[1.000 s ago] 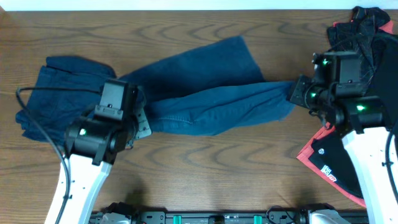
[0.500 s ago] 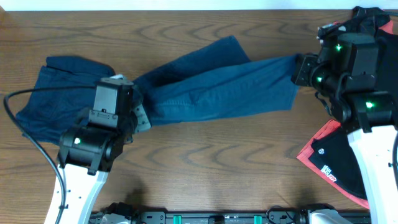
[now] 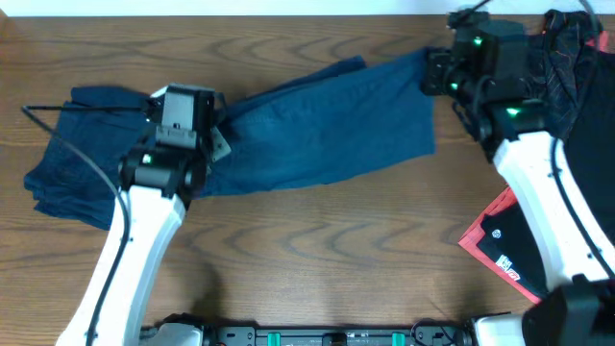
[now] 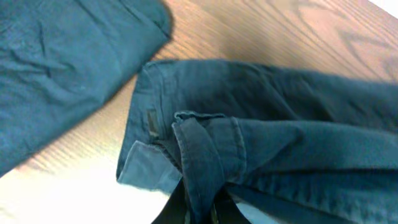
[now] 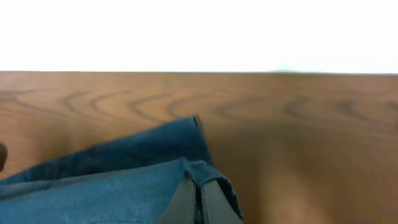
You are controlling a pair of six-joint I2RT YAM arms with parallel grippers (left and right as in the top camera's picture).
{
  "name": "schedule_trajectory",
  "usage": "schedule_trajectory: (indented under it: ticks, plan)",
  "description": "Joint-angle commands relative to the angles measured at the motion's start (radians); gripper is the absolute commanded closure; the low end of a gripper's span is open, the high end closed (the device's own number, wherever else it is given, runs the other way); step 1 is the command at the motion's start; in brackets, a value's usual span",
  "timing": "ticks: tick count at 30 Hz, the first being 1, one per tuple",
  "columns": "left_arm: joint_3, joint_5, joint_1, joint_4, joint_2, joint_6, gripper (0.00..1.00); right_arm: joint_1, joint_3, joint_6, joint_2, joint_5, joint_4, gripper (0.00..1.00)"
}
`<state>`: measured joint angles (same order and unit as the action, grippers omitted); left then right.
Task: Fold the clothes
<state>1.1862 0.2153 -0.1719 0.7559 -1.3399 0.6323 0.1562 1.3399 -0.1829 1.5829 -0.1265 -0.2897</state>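
Within 1 second both arms swung the jeans (image 3: 317, 120) to the frame's upper centre. The 2 legs now nearly overlap, but the lengthwise fold is still under way. The left gripper (image 3: 213, 142) is clenched on the waistband and the right gripper (image 3: 430, 72) on the hem.

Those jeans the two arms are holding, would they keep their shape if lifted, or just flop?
Probably floppy: the jeans crease and bunch at the waistband, where the left gripper pinches them. Likely rather heavy for cloth: the thick, layered denim hangs in the air between that grip and the right gripper rather than billowing.
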Motion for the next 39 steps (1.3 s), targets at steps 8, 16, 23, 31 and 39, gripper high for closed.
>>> schedule_trajectory:
  ticks: [8, 16, 23, 31, 39]
  plan:
    - [0.007, 0.063, 0.141, -0.193, -0.211, 0.151, 0.93, 0.031, 0.02, 0.024, 0.226, 0.026, 0.275, 0.99]
    - [0.007, 0.063, 0.146, -0.299, -0.341, 0.151, 0.78, 0.062, 0.02, 0.024, 0.38, 0.024, 0.393, 0.99]
    - [0.007, 0.063, 0.179, -0.362, -0.349, 0.151, 0.2, 0.076, 0.021, 0.024, 0.412, 0.024, 0.427, 0.23]
    - [0.007, -0.114, 0.219, -0.322, -0.263, 0.039, 0.2, 0.038, 0.021, 0.019, 0.345, 0.021, 0.359, 0.01]
    - [0.007, -0.193, 0.219, -0.161, -0.269, -0.012, 0.21, 0.015, 0.02, -0.005, 0.319, 0.028, 0.01, 0.01]
